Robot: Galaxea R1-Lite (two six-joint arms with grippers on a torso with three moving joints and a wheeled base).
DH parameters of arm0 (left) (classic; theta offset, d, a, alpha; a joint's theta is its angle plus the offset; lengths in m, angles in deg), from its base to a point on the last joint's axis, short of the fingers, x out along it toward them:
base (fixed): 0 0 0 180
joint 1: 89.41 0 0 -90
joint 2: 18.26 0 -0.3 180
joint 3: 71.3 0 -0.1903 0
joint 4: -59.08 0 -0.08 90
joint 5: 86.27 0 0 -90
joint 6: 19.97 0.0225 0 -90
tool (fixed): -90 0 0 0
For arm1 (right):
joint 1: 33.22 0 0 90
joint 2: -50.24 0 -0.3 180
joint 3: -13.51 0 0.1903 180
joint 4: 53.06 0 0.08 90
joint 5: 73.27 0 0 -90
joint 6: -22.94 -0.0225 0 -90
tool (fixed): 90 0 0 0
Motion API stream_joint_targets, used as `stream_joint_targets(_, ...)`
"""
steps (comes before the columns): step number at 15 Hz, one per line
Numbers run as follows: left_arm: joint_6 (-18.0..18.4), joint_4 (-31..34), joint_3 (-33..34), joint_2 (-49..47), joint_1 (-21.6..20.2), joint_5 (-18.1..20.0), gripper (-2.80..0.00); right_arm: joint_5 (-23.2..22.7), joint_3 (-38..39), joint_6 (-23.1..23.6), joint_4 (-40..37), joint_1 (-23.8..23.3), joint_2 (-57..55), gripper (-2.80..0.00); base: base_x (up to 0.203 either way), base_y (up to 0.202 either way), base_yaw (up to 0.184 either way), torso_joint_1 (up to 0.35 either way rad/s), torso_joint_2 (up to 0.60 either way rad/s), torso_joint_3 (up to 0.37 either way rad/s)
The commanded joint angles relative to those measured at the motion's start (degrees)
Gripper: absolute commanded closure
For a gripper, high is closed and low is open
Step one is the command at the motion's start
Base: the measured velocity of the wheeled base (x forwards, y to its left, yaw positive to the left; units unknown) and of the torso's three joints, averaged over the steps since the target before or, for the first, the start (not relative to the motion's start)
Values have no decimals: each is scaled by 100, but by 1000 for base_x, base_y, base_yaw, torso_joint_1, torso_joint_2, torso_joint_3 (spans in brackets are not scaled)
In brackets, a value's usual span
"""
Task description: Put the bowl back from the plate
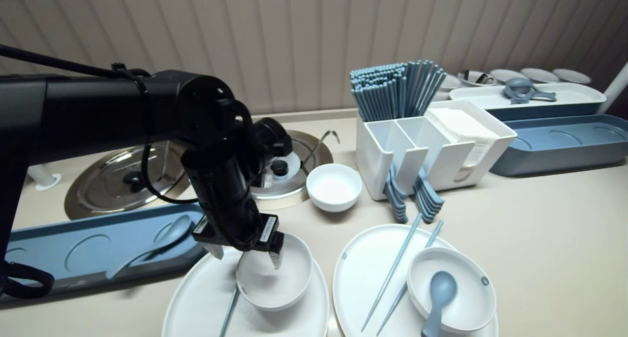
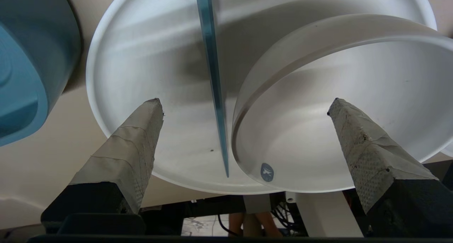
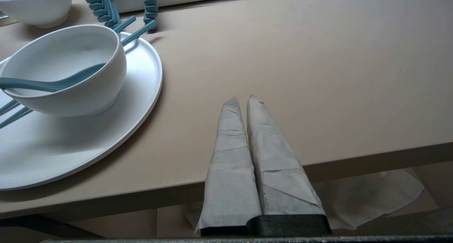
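My left gripper [image 1: 245, 257] hangs open just above the left white plate [image 1: 196, 298]. A white bowl [image 1: 274, 278] stands on that plate, and a blue chopstick [image 1: 228, 312] lies beside it. In the left wrist view the gripper [image 2: 246, 101] straddles the chopstick [image 2: 212, 76] and the bowl's near rim. One finger is over the plate [image 2: 148, 59] and the other over the bowl [image 2: 311, 129]; nothing is held. My right gripper [image 3: 242, 98] is shut and empty at the table's front edge, next to the right plate [image 3: 106, 137], which carries a bowl [image 3: 70, 59] with a blue spoon [image 3: 42, 84].
The right plate [image 1: 363, 268] also carries two chopsticks [image 1: 397, 263]. Behind it are a small white bowl [image 1: 333, 186] and a white caddy [image 1: 441, 150] with chopsticks [image 1: 392, 89], spoons and napkins. A blue tray [image 1: 73, 248] with a spoon [image 1: 162, 239] lies at the left, with steel lids [image 1: 122, 180] behind it.
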Motion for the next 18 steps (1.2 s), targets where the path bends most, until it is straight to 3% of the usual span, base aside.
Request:
stream_joint_targets(1,-23,47,7,-49,6,5,-280,3,0,-2,1,2,2,0,0,0,0,0,0,0)
stream_joint_targets(2,-25,49,44,-60,7,6,0,3,0,-2,1,2,2,0,0,0,0,0,0,0)
stream_joint_targets(12,-16,76,45,-112,201,6,0,3,0,-2,1,2,2,0,0,0,0,0,0,0)
stream_joint_targets(18,-46,62,-224,496,99,10,0,3,0,-2,1,2,-3,0,0,0,0,0,0,0)
